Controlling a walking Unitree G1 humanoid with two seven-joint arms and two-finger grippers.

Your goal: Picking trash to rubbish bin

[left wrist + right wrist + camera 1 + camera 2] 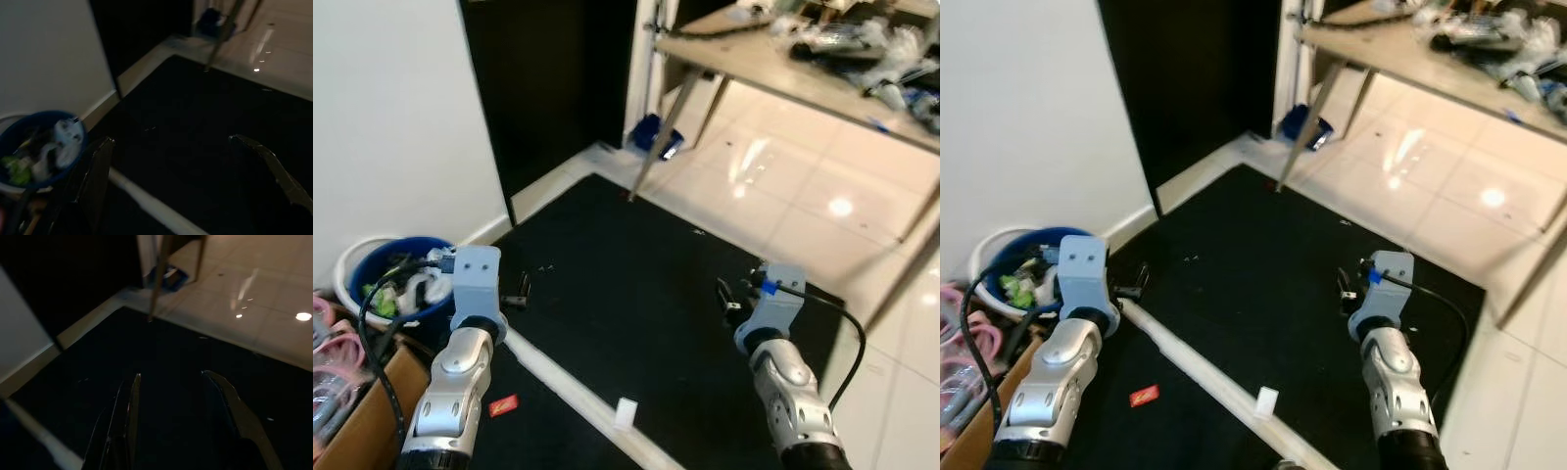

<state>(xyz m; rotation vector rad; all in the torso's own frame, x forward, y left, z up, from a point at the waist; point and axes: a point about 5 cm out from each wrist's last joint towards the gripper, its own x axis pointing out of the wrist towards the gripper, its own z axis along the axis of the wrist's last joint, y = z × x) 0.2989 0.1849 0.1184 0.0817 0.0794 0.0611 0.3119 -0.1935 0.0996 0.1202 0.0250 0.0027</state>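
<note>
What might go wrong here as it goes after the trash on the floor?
The red wrapper and white scrap lie flat near the robot's feet, so the open left gripper may scrape the black mat instead. The blue bin already looks full; dropped trash might spill out.

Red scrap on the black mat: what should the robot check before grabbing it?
1. Small red scrap in sight on the black floor mat: ok.
2. Left gripper open with nothing in it: ok.
3. Right gripper open with nothing in it: ok.
4. Round blue rubbish bin nearby, by the white wall: ok.
5. Room left in the bin: cannot tell.
6. Small white scrap also waiting: ok.
</note>
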